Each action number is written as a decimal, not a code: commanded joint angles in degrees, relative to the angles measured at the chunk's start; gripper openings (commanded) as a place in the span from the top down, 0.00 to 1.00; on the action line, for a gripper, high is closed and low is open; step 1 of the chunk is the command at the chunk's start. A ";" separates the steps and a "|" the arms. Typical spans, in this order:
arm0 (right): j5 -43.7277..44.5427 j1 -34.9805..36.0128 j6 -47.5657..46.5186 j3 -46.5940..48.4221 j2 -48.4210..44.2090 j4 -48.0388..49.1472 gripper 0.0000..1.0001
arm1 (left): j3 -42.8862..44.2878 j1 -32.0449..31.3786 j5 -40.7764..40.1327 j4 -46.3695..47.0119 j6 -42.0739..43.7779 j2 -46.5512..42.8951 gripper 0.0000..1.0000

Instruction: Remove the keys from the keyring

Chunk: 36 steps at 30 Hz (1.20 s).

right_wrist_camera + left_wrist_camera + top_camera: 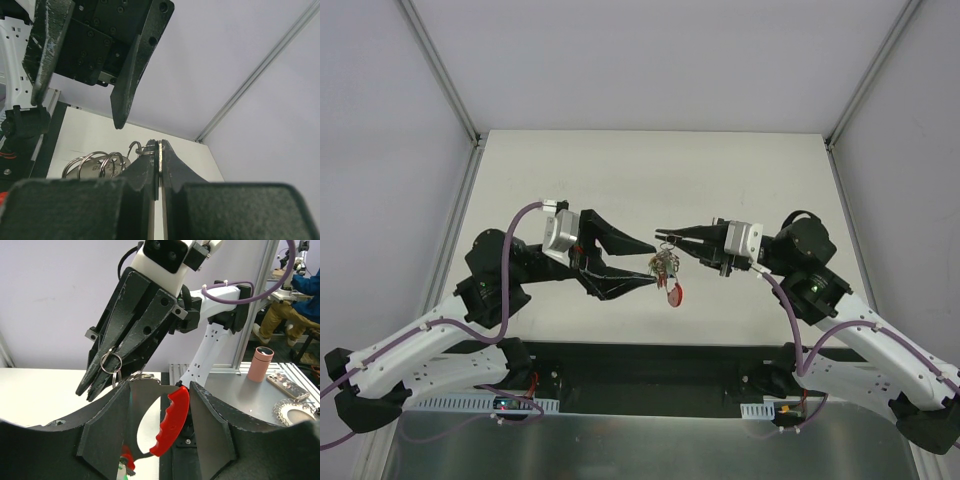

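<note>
The right gripper [662, 236] is clamped on the keyring [111, 361] and holds the keys [666, 266] in the air. The left gripper [650, 264] has its jaws apart around the red key [170, 420]. It seems no key is removed yet.

My bench [650, 170] is a pale, off-white slab, matte and plain, boxed in by grey walls [380, 150], with aluminium rails [440, 70] running along its left and right edges. At its near edge a black strip [650, 360] carries the bases [525, 380] of my two arms, bolted side by side.
</note>
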 commanded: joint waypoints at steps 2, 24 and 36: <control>-2.11 -0.15 1.55 0.87 -0.85 5.93 0.99 | 0.62 -0.26 -3.17 -0.31 2.69 -0.58 0.50; -4.13 0.12 3.14 2.54 1.44 7.25 0.99 | -0.26 -0.26 -0.80 1.62 2.08 1.18 0.50; -4.04 0.12 2.87 2.10 1.17 6.99 0.99 | -0.08 -0.26 3.15 2.50 0.85 1.53 0.55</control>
